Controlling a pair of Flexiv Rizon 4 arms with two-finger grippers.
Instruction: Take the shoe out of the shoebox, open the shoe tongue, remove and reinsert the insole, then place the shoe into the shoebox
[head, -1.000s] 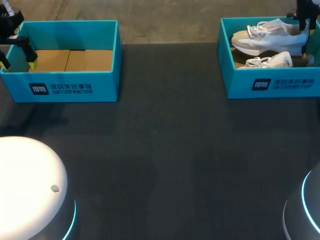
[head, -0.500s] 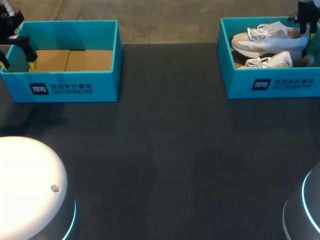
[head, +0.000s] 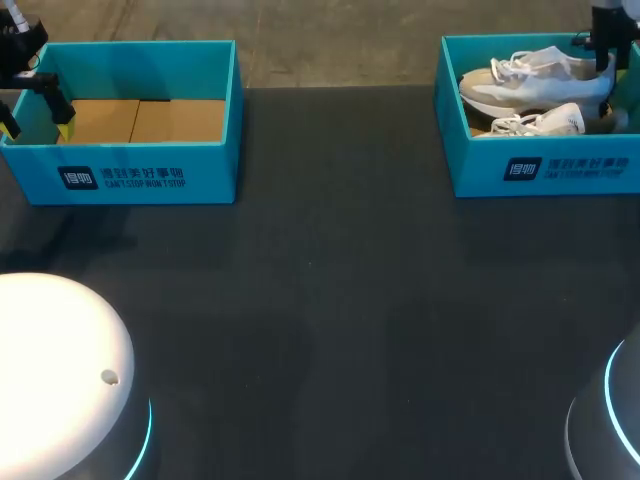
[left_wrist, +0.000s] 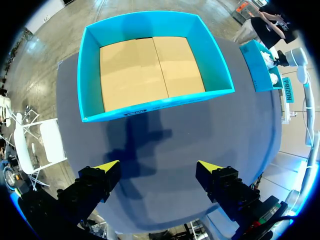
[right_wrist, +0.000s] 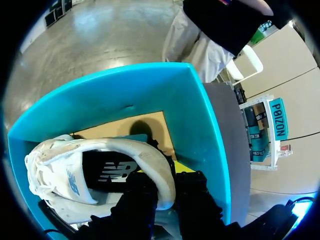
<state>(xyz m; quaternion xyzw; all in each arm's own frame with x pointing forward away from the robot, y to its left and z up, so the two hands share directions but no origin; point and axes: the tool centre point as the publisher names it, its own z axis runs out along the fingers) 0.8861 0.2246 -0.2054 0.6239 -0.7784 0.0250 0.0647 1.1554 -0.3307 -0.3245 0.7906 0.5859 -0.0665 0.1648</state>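
A white sneaker (head: 535, 85) is tilted inside the right teal shoebox (head: 540, 170), toe toward the table's middle. My right gripper (head: 603, 66) is shut on its heel collar. In the right wrist view the gripper (right_wrist: 162, 186) pinches the padded heel rim of the sneaker (right_wrist: 55, 170), one finger inside and one outside, inside the shoebox (right_wrist: 195, 115). A second white sneaker (head: 540, 123) lies on the box floor below. My left gripper (head: 37, 115) stands open at the left end of the empty left shoebox (head: 150, 175), with nothing between its fingers (left_wrist: 107, 167).
The left shoebox (left_wrist: 150, 105) shows only a brown cardboard floor. Dark tabletop (head: 330, 300) stretches between the two boxes and toward the front. Two round robot bases (head: 60, 380) sit at the front corners.
My right gripper has shifted slightly left with the sneaker's heel in it, and the sneaker's toe end has moved left with it. The left arm has stayed still.
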